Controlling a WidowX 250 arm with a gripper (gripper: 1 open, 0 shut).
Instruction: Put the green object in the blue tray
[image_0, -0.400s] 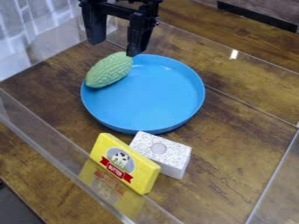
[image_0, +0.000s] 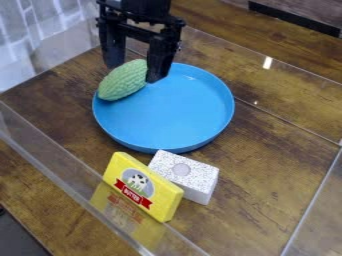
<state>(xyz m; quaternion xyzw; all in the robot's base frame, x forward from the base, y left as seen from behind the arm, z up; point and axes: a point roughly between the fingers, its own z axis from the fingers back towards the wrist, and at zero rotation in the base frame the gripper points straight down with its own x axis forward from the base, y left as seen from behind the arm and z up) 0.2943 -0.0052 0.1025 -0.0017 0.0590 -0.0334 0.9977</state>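
The green object (image_0: 123, 79) lies in the blue tray (image_0: 181, 115), leaning on its far-left rim. It is in the dish, so the job looks done. That spot fits the task: the lump is already in its target, so no lift or carry would be needed.

The gripper (image_0: 136, 62) hangs directly over the lump, pointing straight down, black fingers (image_0: 159, 60) spread wide, one finger to the left of the lump and one to the right over the tray's edge. Nothing is between them but air; the hand holds nothing. The wide spread makes sense, as the oval lump is broad and bumpy and needs room on both sides before the fingers squeeze in.

The fingertips sit low, about level with the top of the lump, with the right finger close over the rim. My read is that this is the approach for the grasp. One risk: that right finger could catch the raised rim on the way down.

Nearer the camera, a yellow box (image_0: 143, 187) and a white block (image_0: 185, 175) lie side by side, touching, well apart from the action and out of the way.
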